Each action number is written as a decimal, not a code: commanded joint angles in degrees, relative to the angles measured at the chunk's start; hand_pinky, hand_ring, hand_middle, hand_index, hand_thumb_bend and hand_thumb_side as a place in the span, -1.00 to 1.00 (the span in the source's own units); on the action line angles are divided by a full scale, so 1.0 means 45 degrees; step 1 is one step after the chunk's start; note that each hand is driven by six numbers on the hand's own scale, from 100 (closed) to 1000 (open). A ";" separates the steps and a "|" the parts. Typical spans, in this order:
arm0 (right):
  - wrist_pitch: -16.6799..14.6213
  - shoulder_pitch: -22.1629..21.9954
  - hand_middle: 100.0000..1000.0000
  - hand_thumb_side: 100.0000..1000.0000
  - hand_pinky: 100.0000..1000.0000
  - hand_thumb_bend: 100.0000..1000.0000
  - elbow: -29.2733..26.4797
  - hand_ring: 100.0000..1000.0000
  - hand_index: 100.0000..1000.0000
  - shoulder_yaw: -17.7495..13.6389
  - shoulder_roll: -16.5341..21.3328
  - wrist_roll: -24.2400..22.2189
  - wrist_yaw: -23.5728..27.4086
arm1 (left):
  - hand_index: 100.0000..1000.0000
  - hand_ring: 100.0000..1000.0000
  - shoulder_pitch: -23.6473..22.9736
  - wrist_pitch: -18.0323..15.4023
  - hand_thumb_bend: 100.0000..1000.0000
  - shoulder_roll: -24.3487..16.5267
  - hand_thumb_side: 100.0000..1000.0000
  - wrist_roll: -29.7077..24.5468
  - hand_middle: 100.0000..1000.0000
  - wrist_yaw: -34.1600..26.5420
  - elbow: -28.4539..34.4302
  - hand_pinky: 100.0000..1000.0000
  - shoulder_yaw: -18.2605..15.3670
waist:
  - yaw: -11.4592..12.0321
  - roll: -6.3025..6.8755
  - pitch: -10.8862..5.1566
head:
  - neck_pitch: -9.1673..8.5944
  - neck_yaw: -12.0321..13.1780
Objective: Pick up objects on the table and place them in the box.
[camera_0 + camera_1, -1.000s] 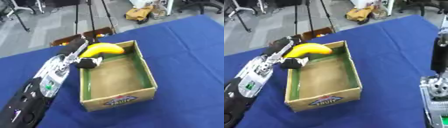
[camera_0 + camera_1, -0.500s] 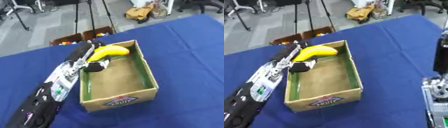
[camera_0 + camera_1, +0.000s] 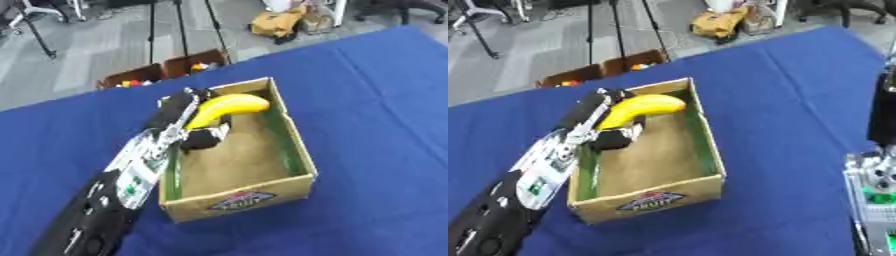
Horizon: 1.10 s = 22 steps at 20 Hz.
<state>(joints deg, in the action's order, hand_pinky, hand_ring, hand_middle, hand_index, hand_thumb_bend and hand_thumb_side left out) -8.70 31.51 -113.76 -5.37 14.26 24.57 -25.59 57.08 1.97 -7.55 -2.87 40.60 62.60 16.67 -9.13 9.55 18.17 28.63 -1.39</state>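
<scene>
A yellow banana [image 3: 223, 108] hangs over the far end of an open cardboard box [image 3: 238, 201] on the blue table. My left hand [image 3: 188, 121] comes in from the lower left over the box's left wall, fingers curled round the banana's lower end. The box floor under it is bare brown. In the right eye view part of my right hand [image 3: 877, 195] stands at the right edge.
The blue table [image 3: 376, 100] spreads wide to the right of the box and behind it. Beyond the far edge, on the floor, stand open crates [image 3: 166, 70] of small coloured things, tripod legs and a yellow object [image 3: 282, 22].
My left hand has carried the banana to the right, from the box's far left corner to over its far end. The camera has also shifted a little.
</scene>
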 commanded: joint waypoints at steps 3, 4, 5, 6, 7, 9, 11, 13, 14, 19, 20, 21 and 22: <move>-0.0011 0.0208 0.20 1.00 0.58 -1.00 -0.0185 0.67 0.83 0.0005 0.0112 0.0026 0.0080 | 0.46 -0.05 0.0197 -0.0397 -1.00 -0.0081 0.21 -0.0291 0.12 -0.0048 0.0386 -0.27 0.0184 | 0.0013 -0.0176 -0.0210 | 0.0046 -0.0038; -0.0011 0.0210 0.20 1.00 0.58 -1.00 -0.0185 0.67 0.83 0.0004 0.0112 0.0028 0.0081 | 0.50 0.00 0.0195 -0.0461 -1.00 -0.0096 0.24 -0.0433 0.17 0.0025 0.0464 -0.22 0.0224 | 0.0013 -0.0177 -0.0210 | 0.0047 -0.0046; -0.0012 0.0211 0.20 1.00 0.58 -1.00 -0.0185 0.67 0.83 0.0003 0.0111 0.0032 0.0082 | 0.52 0.05 0.0195 -0.0499 -1.00 -0.0110 0.24 -0.0566 0.22 0.0122 0.0549 -0.18 0.0247 | 0.0013 -0.0177 -0.0211 | 0.0048 -0.0051; -0.0013 0.0210 0.20 1.00 0.58 -1.00 -0.0185 0.67 0.83 0.0003 0.0110 0.0035 0.0084 | 0.60 0.20 0.0192 -0.0516 -1.00 -0.0119 0.24 -0.0683 0.36 0.0218 0.0627 -0.08 0.0256 | 0.0013 -0.0177 -0.0213 | 0.0052 -0.0057; -0.0014 0.0207 0.19 1.00 0.58 -1.00 -0.0185 0.67 0.83 0.0004 0.0107 0.0034 0.0086 | 0.64 0.28 0.0187 -0.0532 -1.00 -0.0130 0.23 -0.0800 0.42 0.0324 0.0694 -0.02 0.0272 | 0.0017 -0.0178 -0.0216 | 0.0057 -0.0064; -0.0014 0.0200 0.19 1.00 0.58 -1.00 -0.0185 0.67 0.83 0.0000 0.0103 0.0042 0.0089 | 0.73 0.48 0.0166 -0.0540 -1.00 -0.0152 0.19 -0.1015 0.56 0.0546 0.0802 0.17 0.0277 | 0.0030 -0.0182 -0.0223 | 0.0050 -0.0081; -0.0015 0.0192 0.19 1.00 0.58 -1.00 -0.0185 0.67 0.83 -0.0001 0.0096 0.0055 0.0095 | 0.75 0.54 0.0144 -0.0505 -1.00 -0.0170 0.15 -0.1164 0.62 0.0755 0.0858 0.24 0.0259 | 0.0045 -0.0181 -0.0237 | 0.0051 -0.0096; -0.0016 0.0184 0.19 1.00 0.58 -1.00 -0.0185 0.67 0.83 0.0000 0.0088 0.0071 0.0100 | 0.76 0.58 0.0132 -0.0474 -1.00 -0.0180 0.10 -0.1287 0.65 0.0924 0.0896 0.28 0.0244 | 0.0054 -0.0183 -0.0249 | 0.0045 -0.0109; -0.0016 0.0182 0.19 1.00 0.58 -1.00 -0.0185 0.67 0.83 -0.0001 0.0085 0.0077 0.0100 | 0.74 0.57 0.0128 -0.0461 -1.00 -0.0184 0.10 -0.1331 0.64 0.0986 0.0915 0.27 0.0236 | 0.0055 -0.0186 -0.0254 | 0.0039 -0.0112; -0.0018 0.0189 0.19 1.00 0.57 -1.00 -0.0185 0.67 0.83 0.0000 0.0066 0.0097 0.0094 | 0.69 0.54 0.0133 -0.0387 -1.00 -0.0204 0.08 -0.1331 0.58 0.1105 0.1024 0.20 0.0213 | 0.0035 -0.0202 -0.0267 | 0.0019 -0.0142; -0.0020 0.0191 0.19 1.00 0.57 -1.00 -0.0185 0.67 0.83 0.0002 0.0062 0.0097 0.0094 | 0.68 0.53 0.0136 -0.0376 -1.00 -0.0205 0.08 -0.1315 0.58 0.1116 0.1039 0.19 0.0212 | 0.0031 -0.0204 -0.0268 | 0.0019 -0.0143; -0.0022 0.0194 0.19 1.00 0.57 -1.00 -0.0185 0.67 0.83 0.0003 0.0061 0.0097 0.0093 | 0.68 0.53 0.0140 -0.0366 -1.00 -0.0205 0.07 -0.1286 0.57 0.1118 0.1059 0.18 0.0203 | 0.0026 -0.0206 -0.0267 | 0.0014 -0.0145; -0.0022 0.0196 0.19 1.00 0.57 -1.00 -0.0185 0.67 0.83 0.0002 0.0059 0.0098 0.0093 | 0.67 0.52 0.0139 -0.0355 -1.00 -0.0205 0.08 -0.1251 0.56 0.1110 0.1080 0.18 0.0190 | 0.0023 -0.0209 -0.0267 | 0.0018 -0.0150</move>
<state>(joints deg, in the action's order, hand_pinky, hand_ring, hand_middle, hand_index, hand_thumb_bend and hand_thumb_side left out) -8.72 31.55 -113.76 -5.27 14.26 24.88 -25.53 56.91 0.31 -7.59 -8.70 45.42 66.25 17.84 -9.03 9.44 18.20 28.67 -1.94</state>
